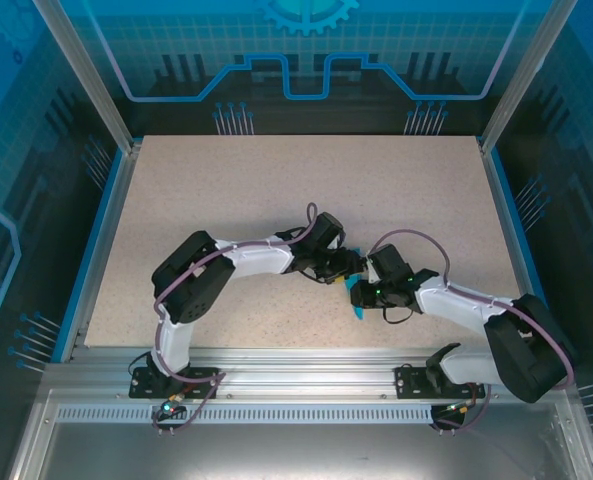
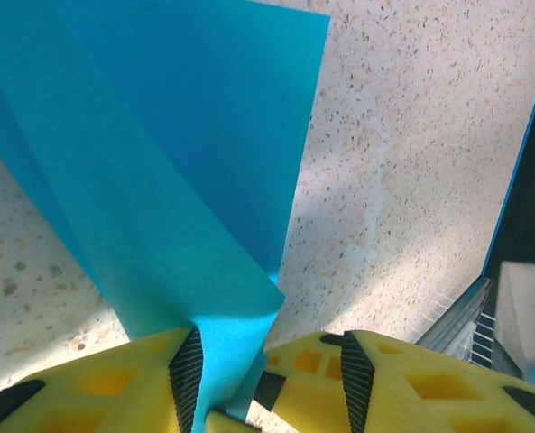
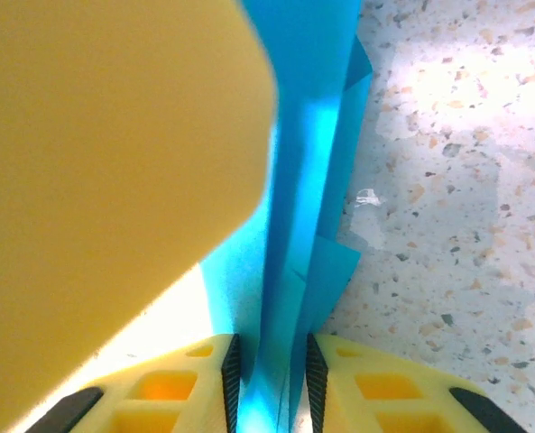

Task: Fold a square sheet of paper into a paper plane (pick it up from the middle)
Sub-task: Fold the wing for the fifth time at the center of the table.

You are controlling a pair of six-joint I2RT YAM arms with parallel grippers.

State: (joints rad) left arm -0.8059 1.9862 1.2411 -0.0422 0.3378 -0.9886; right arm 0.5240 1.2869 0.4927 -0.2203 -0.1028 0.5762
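Note:
The paper plane (image 1: 360,301) is a teal-blue folded piece held just above the table (image 1: 276,190) near its front centre, where both arms meet. In the left wrist view the plane (image 2: 159,180) spreads wide up and to the left, and its narrow end runs down between the yellow fingers of my left gripper (image 2: 244,352), which is part open around it. In the right wrist view several folded layers of the plane (image 3: 308,135) stand upright between the black pads of my right gripper (image 3: 269,347), also part open around it. A blurred yellow left finger (image 3: 96,162) fills the upper left there. From above, the left gripper (image 1: 343,267) and right gripper (image 1: 364,281) nearly touch.
The speckled table has a blue strip along its sides (image 1: 96,240) and an aluminium rail (image 1: 306,365) along the front, where the arm bases stand. Clear panels with posts wall the sides and back. The right table edge (image 2: 520,180) lies close in the left wrist view.

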